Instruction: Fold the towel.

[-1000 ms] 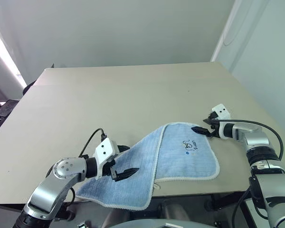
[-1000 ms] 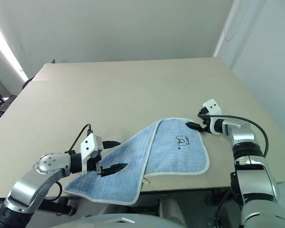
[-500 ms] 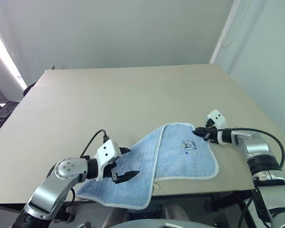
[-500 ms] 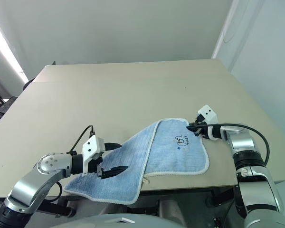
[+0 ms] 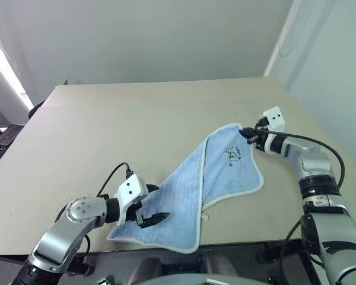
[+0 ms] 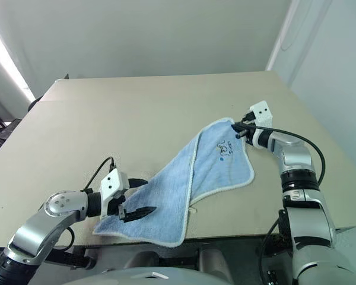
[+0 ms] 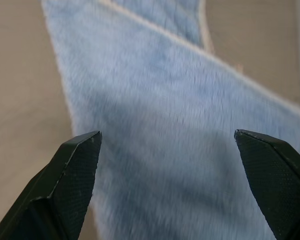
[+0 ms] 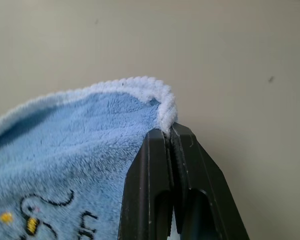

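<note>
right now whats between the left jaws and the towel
Nothing: in the left wrist view the open left gripper frames the towel, with no other object between.

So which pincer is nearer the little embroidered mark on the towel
Right. The right pincer is shut on the towel's corner beside the mark; the left pincer hovers open over the opposite end.

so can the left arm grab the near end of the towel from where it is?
Probably yes: the left gripper sits over the towel with jaws open, nothing between them.
</note>
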Available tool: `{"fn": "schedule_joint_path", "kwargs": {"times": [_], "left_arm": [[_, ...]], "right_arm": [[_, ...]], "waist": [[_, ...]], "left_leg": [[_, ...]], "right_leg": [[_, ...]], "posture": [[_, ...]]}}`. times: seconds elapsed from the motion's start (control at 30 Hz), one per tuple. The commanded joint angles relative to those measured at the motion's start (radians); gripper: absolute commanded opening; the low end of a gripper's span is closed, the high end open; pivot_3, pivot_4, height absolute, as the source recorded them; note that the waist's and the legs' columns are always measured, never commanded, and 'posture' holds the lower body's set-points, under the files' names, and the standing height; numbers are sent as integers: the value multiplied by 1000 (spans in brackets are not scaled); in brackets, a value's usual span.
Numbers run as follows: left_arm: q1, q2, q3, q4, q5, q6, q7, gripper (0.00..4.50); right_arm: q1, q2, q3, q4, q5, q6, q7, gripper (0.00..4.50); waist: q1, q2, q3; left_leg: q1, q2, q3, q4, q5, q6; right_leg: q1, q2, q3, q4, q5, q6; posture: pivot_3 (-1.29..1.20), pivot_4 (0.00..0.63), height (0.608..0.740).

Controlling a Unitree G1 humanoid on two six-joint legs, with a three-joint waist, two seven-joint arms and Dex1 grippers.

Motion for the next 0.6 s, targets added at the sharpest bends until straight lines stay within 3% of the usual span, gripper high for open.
{"fn": "schedule_joint_path", "kwargs": {"times": [0.03,0.37,0.6], "left_arm": [[-26,10,44,11,6,-37,5,4500],[-127,-86,-8,15,22,-74,43,4500],[-270,-145,-211,127,113,-117,-41,4500]], "right_arm": [[-65,-5,-37,45,-5,-43,-68,17],[-128,8,-20,199,-59,-139,-180,17],[-144,16,-21,262,-72,-131,-216,17]], "waist": [[1,0,0],[-2,0,0],[-2,1,0]], "left_leg": [[0,0,0,0,0,0],[-1,0,0,0,0,0],[-1,0,1,0,0,0]], "right_leg": [[0,0,0,0,0,0],[-1,-1,0,0,0,0],[0,0,0,0,0,0]], "posture": [[0,0,740],[0,0,740],[0,0,740]]}}
